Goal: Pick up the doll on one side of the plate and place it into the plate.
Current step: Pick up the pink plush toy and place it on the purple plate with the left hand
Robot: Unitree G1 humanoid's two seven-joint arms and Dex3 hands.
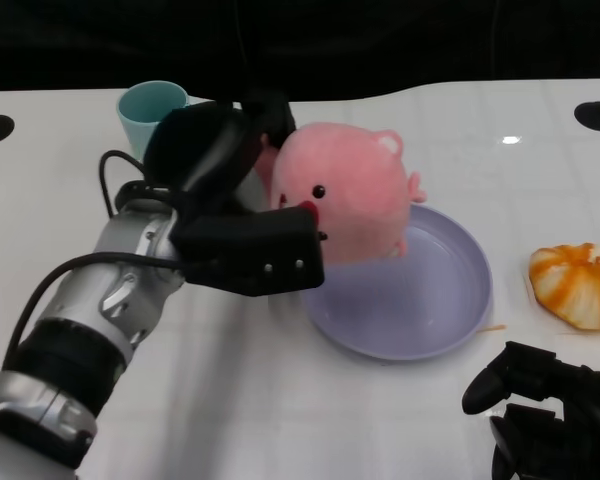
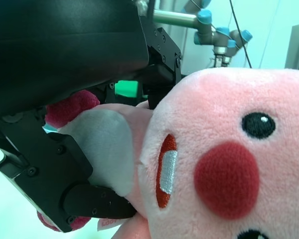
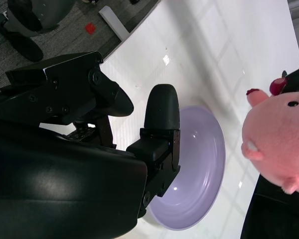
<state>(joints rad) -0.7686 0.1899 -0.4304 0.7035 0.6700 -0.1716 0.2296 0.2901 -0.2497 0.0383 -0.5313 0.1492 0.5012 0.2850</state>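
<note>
Gripping the pink doll (image 1: 345, 195) over the plate (image 1: 450, 310), the left hand (image 1: 235, 215) is squeezing its soft, light plush body. The right hand (image 1: 540, 400) is resting empty, fingers loosely apart.

Doll held over the far-left rim of the plate.

The left hand (image 1: 230, 215) grips the doll (image 1: 350, 195) above the plate (image 1: 430, 310), at the plate's left edge, clear of its floor. A cup (image 1: 148, 110) stands behind and to the plate's left. A striped object (image 1: 578, 283) lies just right of the plate. The right hand (image 1: 540, 410) rests before the plate, toward its right.
</note>
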